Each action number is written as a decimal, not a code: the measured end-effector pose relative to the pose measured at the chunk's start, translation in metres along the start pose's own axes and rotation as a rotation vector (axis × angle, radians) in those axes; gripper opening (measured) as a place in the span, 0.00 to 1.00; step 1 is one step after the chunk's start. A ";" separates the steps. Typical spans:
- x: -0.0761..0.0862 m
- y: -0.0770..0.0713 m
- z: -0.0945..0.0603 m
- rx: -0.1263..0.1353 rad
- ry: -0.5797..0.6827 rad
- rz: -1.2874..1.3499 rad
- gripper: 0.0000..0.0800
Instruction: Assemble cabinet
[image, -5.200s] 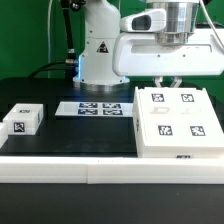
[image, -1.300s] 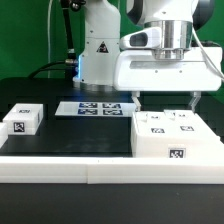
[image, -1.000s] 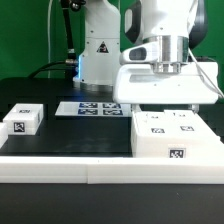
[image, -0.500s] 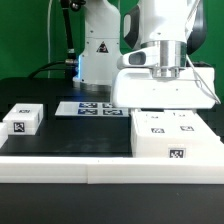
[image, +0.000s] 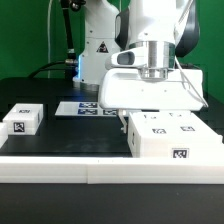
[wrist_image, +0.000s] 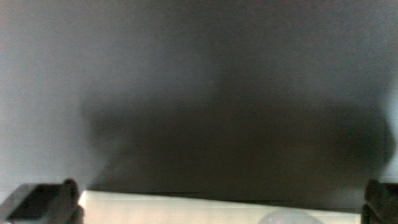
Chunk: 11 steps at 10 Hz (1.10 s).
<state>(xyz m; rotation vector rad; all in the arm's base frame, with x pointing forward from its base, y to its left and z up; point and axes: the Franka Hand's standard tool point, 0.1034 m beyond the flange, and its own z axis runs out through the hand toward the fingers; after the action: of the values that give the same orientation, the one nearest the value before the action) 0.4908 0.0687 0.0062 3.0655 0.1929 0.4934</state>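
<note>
The cabinet's large white case, with marker tags on its top and front, lies on the black table at the exterior view's right. My gripper is low at the case's left side, and one finger shows just left of the case. In the wrist view my gripper has its dark fingers far apart at the picture's two sides, with the case's white surface between them. A small white tagged block lies at the exterior view's left.
The marker board lies flat behind the middle of the table. A long white border rail runs along the front edge. The robot's base stands behind the marker board.
My gripper has come down and moved toward the exterior view's left. The case lay tilted up 5 s ago and now lies flatter, and it has just shifted a little left.
</note>
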 end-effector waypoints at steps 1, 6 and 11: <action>0.002 -0.002 0.000 0.002 0.002 -0.003 1.00; 0.005 -0.002 0.001 0.001 0.006 -0.017 0.64; 0.004 0.000 0.001 0.000 0.007 -0.041 0.27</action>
<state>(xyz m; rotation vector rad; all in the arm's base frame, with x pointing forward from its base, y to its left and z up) 0.4944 0.0689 0.0069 3.0530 0.2550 0.5018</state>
